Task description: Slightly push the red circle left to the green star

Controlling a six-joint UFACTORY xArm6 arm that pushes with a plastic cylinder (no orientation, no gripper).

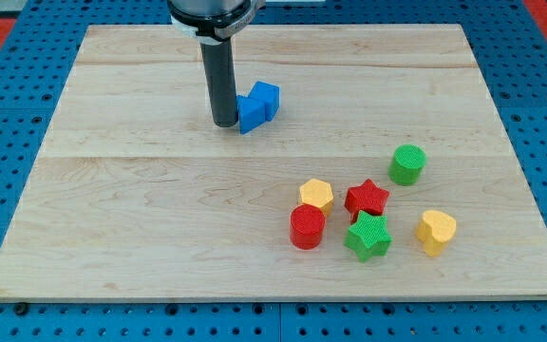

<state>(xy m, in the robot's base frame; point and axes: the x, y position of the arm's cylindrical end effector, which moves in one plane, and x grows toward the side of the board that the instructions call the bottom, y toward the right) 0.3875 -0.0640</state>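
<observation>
The red circle point(307, 227) stands on the wooden board at the view's lower right. The green star point(368, 237) lies just to its right, a small gap between them. My tip point(224, 123) is far off at the view's upper left of them, touching the left side of two blue blocks point(257, 105).
A yellow hexagon point(317, 195) sits just above the red circle. A red star point(367, 199) lies above the green star. A green cylinder point(407, 163) and a yellow heart point(436, 231) stand further right. The board's edge point(273, 300) runs along the view's bottom.
</observation>
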